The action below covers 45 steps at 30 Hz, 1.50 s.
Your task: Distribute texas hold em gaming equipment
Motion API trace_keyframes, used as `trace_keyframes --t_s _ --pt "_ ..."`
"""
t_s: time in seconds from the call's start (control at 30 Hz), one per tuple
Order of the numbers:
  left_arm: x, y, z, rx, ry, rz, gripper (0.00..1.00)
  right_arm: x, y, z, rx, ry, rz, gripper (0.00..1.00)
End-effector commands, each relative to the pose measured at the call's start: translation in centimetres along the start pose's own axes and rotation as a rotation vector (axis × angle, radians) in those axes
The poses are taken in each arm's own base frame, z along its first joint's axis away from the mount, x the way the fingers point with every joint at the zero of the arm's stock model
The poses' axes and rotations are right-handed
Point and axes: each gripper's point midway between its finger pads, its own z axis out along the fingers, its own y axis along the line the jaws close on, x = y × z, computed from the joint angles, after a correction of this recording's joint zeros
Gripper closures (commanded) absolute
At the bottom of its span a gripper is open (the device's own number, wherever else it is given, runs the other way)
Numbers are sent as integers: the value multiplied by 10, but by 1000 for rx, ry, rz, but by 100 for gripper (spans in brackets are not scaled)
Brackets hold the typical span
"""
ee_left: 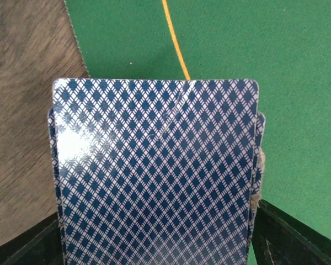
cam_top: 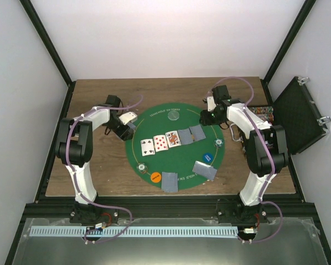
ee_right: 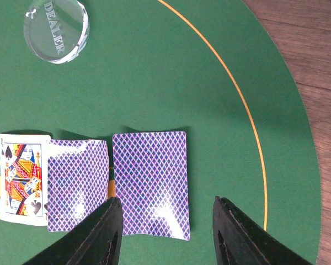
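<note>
One deck [ee_left: 154,171] sits between the open fingers of the left gripper [cam_top: 127,122]; the right gripper [ee_right: 165,221] hangs spread above a face-down card [ee_right: 150,176].

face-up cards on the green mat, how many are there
3, side by side in the middle row of the mat: left card, centre card, queen of spades on the right, beside two face-down cards. None looks hidden.
</note>
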Motion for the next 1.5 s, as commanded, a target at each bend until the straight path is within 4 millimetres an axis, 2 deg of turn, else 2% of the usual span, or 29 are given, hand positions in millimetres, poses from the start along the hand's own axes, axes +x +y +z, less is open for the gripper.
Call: trace_keyframes --t_s 0.0,0.27,0.4,0.53,0.63,0.73,0.77,0.8,0.83,0.93,1.07,1.17,1.23,1.33,1.43,1.47 --pt "5 0 3 23 11 0 18 -21 5 -22 0 -67 -26 54" --pt "-6 -2 -10 18 -41 35 14 -24 8 -29 -10 -84 -33 53" --pt "-20 -12 -38 42 -110 60 10 -34 12 -44 -13 -141 -47 51" --pt "-33 -19 -73 35 -160 86 8 -50 16 -68 -8 -240 -64 48" --pt "-34 -22 -97 14 -165 93 8 -61 17 -89 9 -313 -75 45" --pt "-37 -26 -129 7 -204 68 8 -73 14 -118 45 -424 -84 31" --pt "-39 -28 -140 21 -232 50 8 -76 13 -129 51 -468 -84 22" --pt "-42 -29 -152 32 -270 26 8 -78 11 -139 59 -512 -82 9" --pt "-45 -29 -165 43 -314 -7 7 -80 10 -152 63 -563 -82 1" --pt "-48 -14 -196 22 -419 -128 7 -79 1 -184 93 -692 -75 0" --pt "-44 26 -231 -59 -534 -332 4 -72 -24 -225 142 -841 -18 0" --pt "-31 56 -245 -98 -617 -513 1 -63 -38 -250 144 -944 8 0" --pt "-20 76 -246 -158 -666 -636 0 -55 -47 -255 148 -987 19 0" --pt "1 97 -231 -287 -711 -813 0 -44 -62 -251 194 -1017 72 0" --pt "6 96 -225 -439 -814 -787 0 -33 -77 -248 258 -1054 137 0" --pt "9 89 -221 -501 -835 -755 0 -27 -78 -250 272 -1083 139 0"
